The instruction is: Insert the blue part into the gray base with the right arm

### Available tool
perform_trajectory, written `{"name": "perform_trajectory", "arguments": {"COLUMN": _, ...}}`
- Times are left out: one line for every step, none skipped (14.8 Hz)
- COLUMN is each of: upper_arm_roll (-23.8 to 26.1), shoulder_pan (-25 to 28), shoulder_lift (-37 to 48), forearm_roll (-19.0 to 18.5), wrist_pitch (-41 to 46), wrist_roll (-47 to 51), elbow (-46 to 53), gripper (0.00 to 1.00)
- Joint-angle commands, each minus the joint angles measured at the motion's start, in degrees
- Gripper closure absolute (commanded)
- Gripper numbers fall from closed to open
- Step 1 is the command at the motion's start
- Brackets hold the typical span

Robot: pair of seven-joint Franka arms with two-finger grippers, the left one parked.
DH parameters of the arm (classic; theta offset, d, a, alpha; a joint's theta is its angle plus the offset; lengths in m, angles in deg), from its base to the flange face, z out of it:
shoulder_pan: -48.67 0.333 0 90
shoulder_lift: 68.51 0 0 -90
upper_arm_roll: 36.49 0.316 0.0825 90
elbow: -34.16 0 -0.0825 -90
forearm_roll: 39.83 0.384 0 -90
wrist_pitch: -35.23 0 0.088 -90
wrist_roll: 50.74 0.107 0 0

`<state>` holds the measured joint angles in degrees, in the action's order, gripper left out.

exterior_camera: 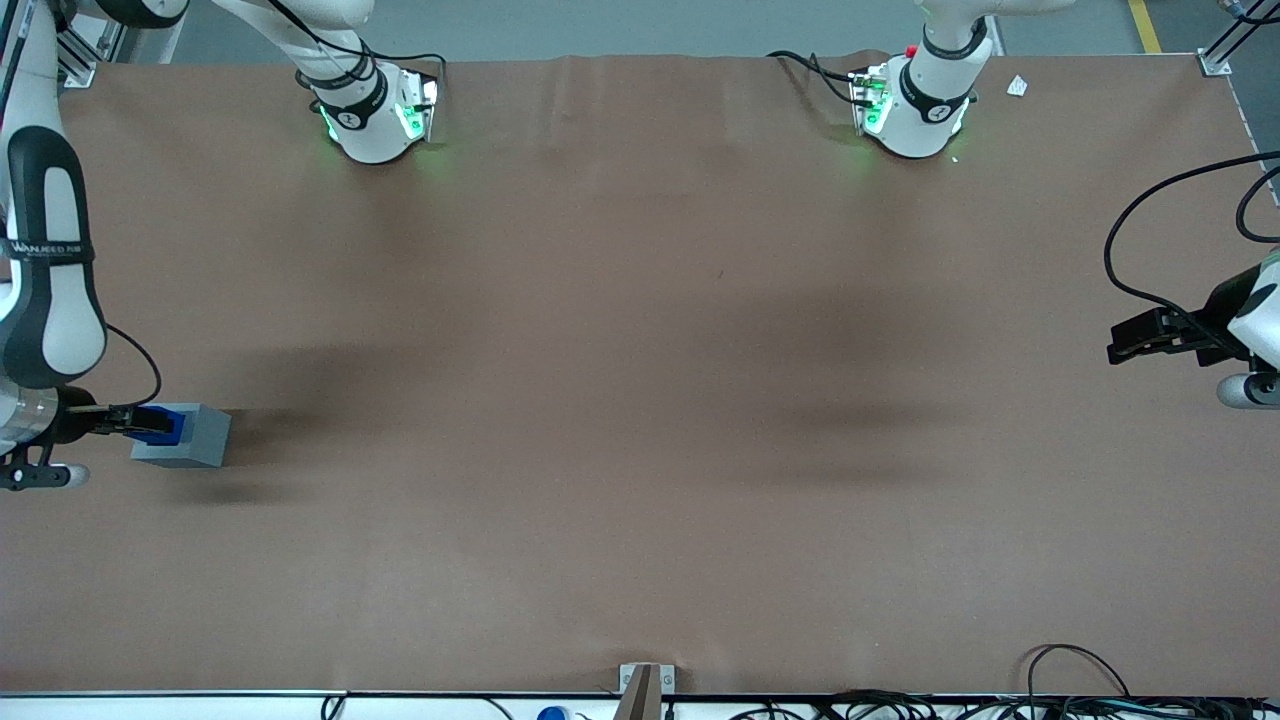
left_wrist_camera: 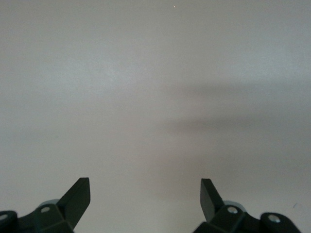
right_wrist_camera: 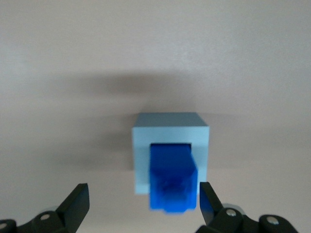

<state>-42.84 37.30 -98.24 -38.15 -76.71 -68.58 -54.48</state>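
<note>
The gray base (exterior_camera: 195,438) stands on the brown table at the working arm's end. The blue part (exterior_camera: 166,426) sits in the square recess in its top and sticks up out of it. In the right wrist view the blue part (right_wrist_camera: 172,182) fills the recess of the gray base (right_wrist_camera: 142,145). My right gripper (right_wrist_camera: 142,193) hangs over the base, open, with its fingers wide apart. One fingertip (right_wrist_camera: 206,194) is close beside the blue part; the other is well clear of it. In the front view the gripper (exterior_camera: 132,420) reaches the block from the table's end.
The brown table (exterior_camera: 640,400) spreads wide toward the parked arm's end. Two white arm bases (exterior_camera: 375,115) (exterior_camera: 915,105) stand at the table edge farthest from the front camera. Cables lie along the nearest edge.
</note>
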Motion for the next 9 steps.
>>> {"name": "perform_trajectory", "arguments": {"upper_arm_roll": 0.37, "shoulder_pan": 1.08, "shoulder_lift": 6.34, "forearm_roll": 0.53, "wrist_pitch": 5.58, "wrist_roll": 1.4, "elbow": -1.18, "gripper": 0.0}}
{"name": "perform_trajectory", "arguments": {"upper_arm_roll": 0.37, "shoulder_pan": 1.87, "shoulder_lift": 8.19, "forearm_roll": 0.53, "wrist_pitch": 6.55, "wrist_roll": 3.4, "elbow": -0.83, "gripper": 0.0}}
{"name": "perform_trajectory", "arguments": {"upper_arm_roll": 0.37, "shoulder_pan": 2.49, "shoulder_lift": 9.86, "forearm_roll": 0.35, "wrist_pitch": 7.78, "wrist_roll": 5.34, "elbow": 0.04, "gripper": 0.0}}
{"name": "perform_trajectory", "arguments": {"upper_arm_roll": 0.37, "shoulder_pan": 3.1, "shoulder_lift": 11.35, "forearm_roll": 0.35, "wrist_pitch": 10.49, "wrist_roll": 5.96, "elbow": 0.74, "gripper": 0.0}}
{"name": "perform_trajectory", "arguments": {"upper_arm_roll": 0.37, "shoulder_pan": 3.54, "shoulder_lift": 12.59, "forearm_roll": 0.35, "wrist_pitch": 13.56, "wrist_roll": 6.06, "elbow": 1.62, "gripper": 0.0}}
{"name": "perform_trajectory", "arguments": {"upper_arm_roll": 0.37, "shoulder_pan": 3.98, "shoulder_lift": 13.82, "forearm_roll": 0.35, "wrist_pitch": 16.03, "wrist_roll": 5.97, "elbow": 2.41, "gripper": 0.0}}
{"name": "perform_trajectory", "arguments": {"upper_arm_roll": 0.37, "shoulder_pan": 4.25, "shoulder_lift": 15.31, "forearm_roll": 0.35, "wrist_pitch": 17.1, "wrist_roll": 5.97, "elbow": 2.59, "gripper": 0.0}}
{"name": "perform_trajectory", "arguments": {"upper_arm_roll": 0.46, "shoulder_pan": 4.34, "shoulder_lift": 16.8, "forearm_roll": 0.44, "wrist_pitch": 17.98, "wrist_roll": 6.06, "elbow": 2.6, "gripper": 0.0}}
{"name": "perform_trajectory", "arguments": {"upper_arm_roll": 0.63, "shoulder_pan": 4.77, "shoulder_lift": 18.21, "forearm_roll": 0.44, "wrist_pitch": 19.38, "wrist_roll": 6.15, "elbow": 2.6, "gripper": 0.0}}
